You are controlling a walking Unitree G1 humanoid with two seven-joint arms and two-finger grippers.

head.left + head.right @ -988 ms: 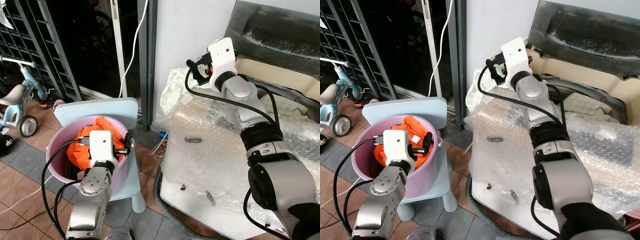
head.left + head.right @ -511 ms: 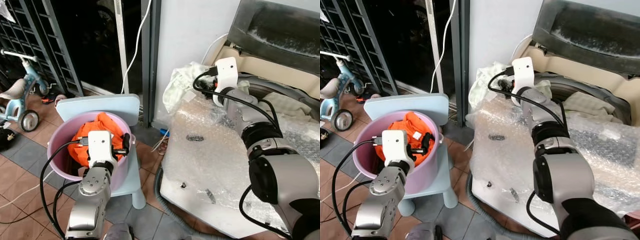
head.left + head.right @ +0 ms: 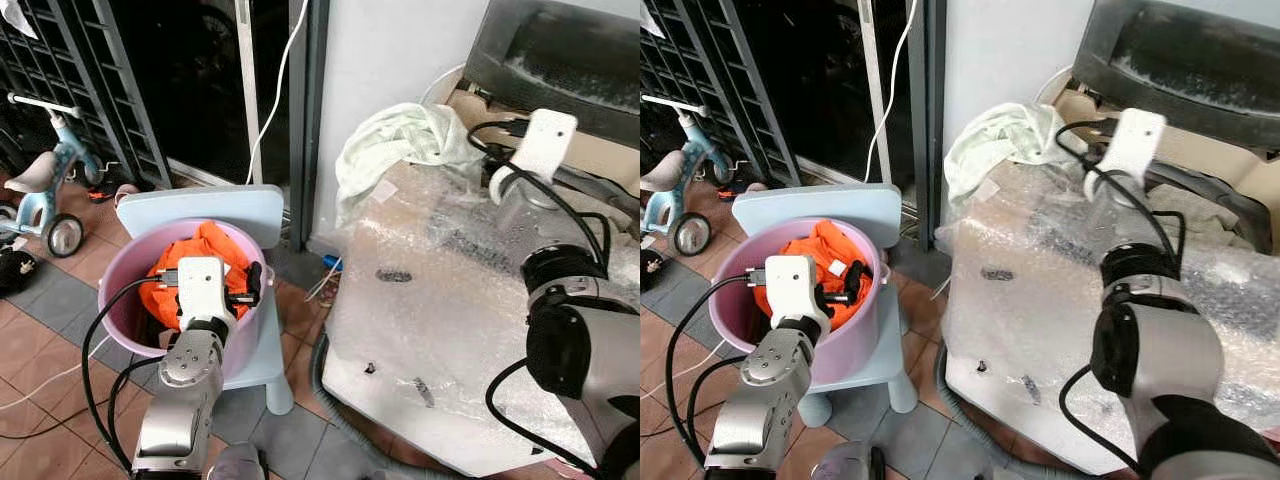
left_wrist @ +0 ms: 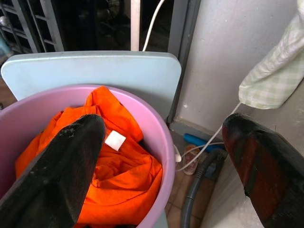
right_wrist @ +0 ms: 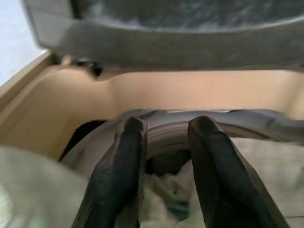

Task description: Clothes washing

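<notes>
The orange clothes point(image 4: 114, 175) lie in the pink tub point(image 3: 125, 300), directly below the left hand point(image 4: 161, 161), whose fingers are spread wide and empty. The right hand point(image 5: 164, 156), nearly closed on nothing, points into the washing machine point(image 3: 1200, 210), well apart from the tub; the left arm is nearer.

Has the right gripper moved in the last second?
Yes. The right gripper has swung from beside the pale cloth at the washer's left corner, rightward to the open drum under the lid.
</notes>
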